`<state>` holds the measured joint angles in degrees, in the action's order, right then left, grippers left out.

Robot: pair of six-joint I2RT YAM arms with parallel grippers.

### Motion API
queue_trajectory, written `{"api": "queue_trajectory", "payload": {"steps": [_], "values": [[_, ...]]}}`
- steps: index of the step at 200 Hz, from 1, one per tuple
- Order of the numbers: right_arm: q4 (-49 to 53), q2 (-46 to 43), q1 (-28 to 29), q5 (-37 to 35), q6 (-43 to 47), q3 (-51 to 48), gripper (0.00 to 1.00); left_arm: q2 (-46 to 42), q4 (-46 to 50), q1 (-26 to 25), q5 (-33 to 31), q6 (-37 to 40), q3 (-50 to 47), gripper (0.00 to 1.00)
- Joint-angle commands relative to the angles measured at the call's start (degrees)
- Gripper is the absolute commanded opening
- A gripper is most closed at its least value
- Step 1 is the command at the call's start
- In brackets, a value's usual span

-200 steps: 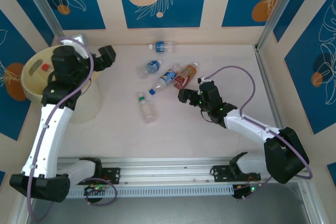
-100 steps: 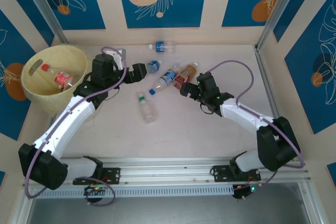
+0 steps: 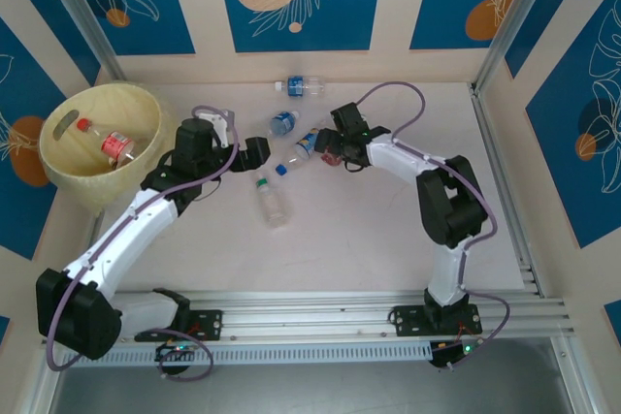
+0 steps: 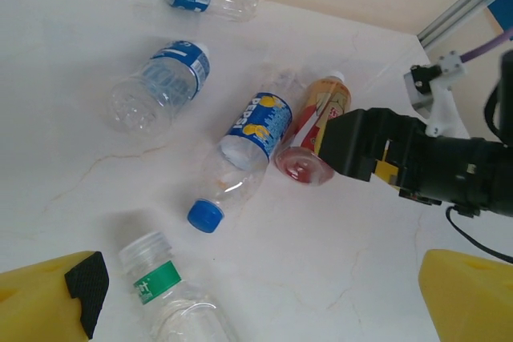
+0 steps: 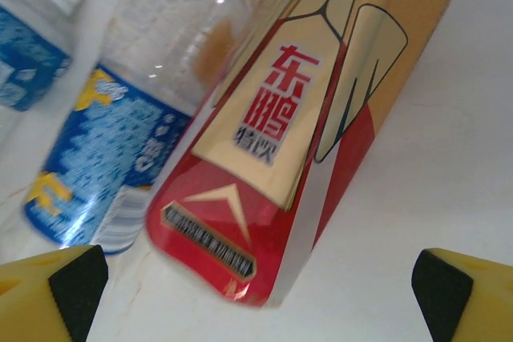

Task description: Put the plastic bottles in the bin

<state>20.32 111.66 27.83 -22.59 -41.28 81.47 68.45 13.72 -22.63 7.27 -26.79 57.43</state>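
The right gripper [image 5: 256, 282] is spread wide at the base of the red-and-gold bottle [image 5: 304, 126], centre frame in the top view. The left gripper [image 4: 256, 302] hangs released beside a green-label bottle [image 4: 164, 286]. 1 red-label bottle [image 3: 114, 145] lies in the bin [image 3: 92, 186], upper left.

The left arm [image 3: 126, 230] and right arm [image 3: 447, 273] are built of white links and black joints. A lilac cable [image 3: 400, 84] is looped along each. The fingers [image 4: 32, 306] are moulded in yellow and tipped with black pads [image 4: 86, 284].
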Motion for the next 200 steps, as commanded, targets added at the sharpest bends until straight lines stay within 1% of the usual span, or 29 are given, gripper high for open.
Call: {"api": "queue_trajectory", "payload": {"steps": [1, 26, 51, 99, 122, 145, 176, 200], "values": [[6.32, 4.08, 0.72, -6.55, -2.81, 5.10, 1.00, -1.23, -0.88, -0.24, -1.79, 2.42, -0.10, 1.00], [9.70, 8.52, 0.24, -6.41, -2.45, 9.68, 1.00, -0.87, -0.45, -0.22, -1.82, 3.21, -0.17, 1.00], [10.17, 10.74, -0.05, -5.57, -2.20, 11.70, 1.00, -0.28, -1.03, -0.24, -1.52, 3.08, -0.55, 1.00], [9.81, 11.35, -1.46, -4.68, -0.29, 11.11, 0.87, 1.54, -1.50, -0.23, 0.54, 2.29, -0.48, 1.00], [6.69, 9.85, -2.18, -3.29, 2.15, 8.55, 0.80, 1.85, -1.51, -0.23, 1.20, 1.83, -0.48, 1.00], [0.38, 6.33, -2.78, -1.26, 4.04, 3.39, 0.73, 1.82, -1.60, -0.22, 1.43, 1.56, -0.71, 1.00], [-5.84, 0.64, -2.87, -0.73, 6.56, -4.21, 0.69, 2.10, -1.95, -0.22, 2.16, 0.96, -1.10, 1.00], [-12.00, -4.97, -2.70, 0.99, 8.48, -11.41, 0.68, 3.97, -1.33, -0.22, 5.41, 0.21, -0.03, 1.00]]}}
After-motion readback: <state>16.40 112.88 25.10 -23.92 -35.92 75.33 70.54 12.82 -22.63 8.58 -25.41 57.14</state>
